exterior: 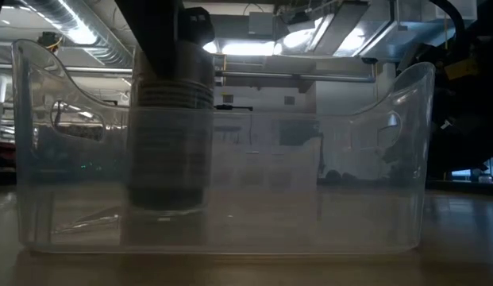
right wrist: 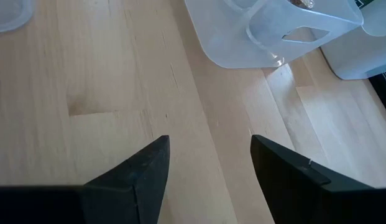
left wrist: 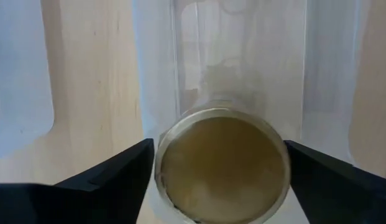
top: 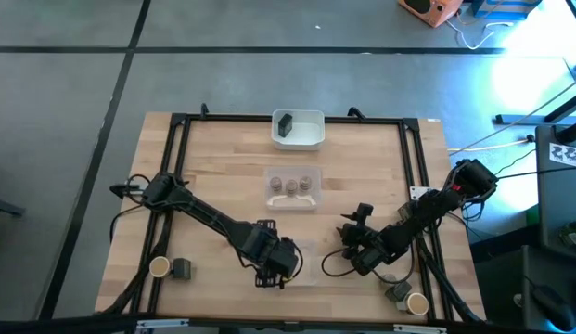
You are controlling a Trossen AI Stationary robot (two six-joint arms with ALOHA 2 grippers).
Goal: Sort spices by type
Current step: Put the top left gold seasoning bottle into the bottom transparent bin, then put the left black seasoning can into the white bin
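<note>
Right up against my low camera stands a clear tray (exterior: 389,159), and through its wall, in the left part of that picture, I see a round jar (exterior: 167,135) hanging upright just above the tray floor. My left gripper (left wrist: 220,171) is holding that jar. In the left wrist picture the two dark fingers (left wrist: 112,171) press on both sides of its tan top, in the bottom middle of the frame, so the fingers are clamped on the jar. The jar's long way runs up and down, and the tray floor is straight below it, so I think my next move is a short drop and then letting go. From above, the left gripper sits at the bottom middle of the picture, over the clear tray by the near edge of the table (top: 223,167). My right gripper (top: 354,243) waits just to the right of it, and its fingers are spread apart with nothing between them, only bare wood. Farther up the table, in the middle, a second clear tray (top: 292,198) holds three small round jars (top: 292,186). Above that, a white tray (top: 311,137) holds one dark block (top: 285,125). More jars stand at the bottom left (top: 160,267) and bottom right (top: 416,303) corners, each beside a dark block.
</note>
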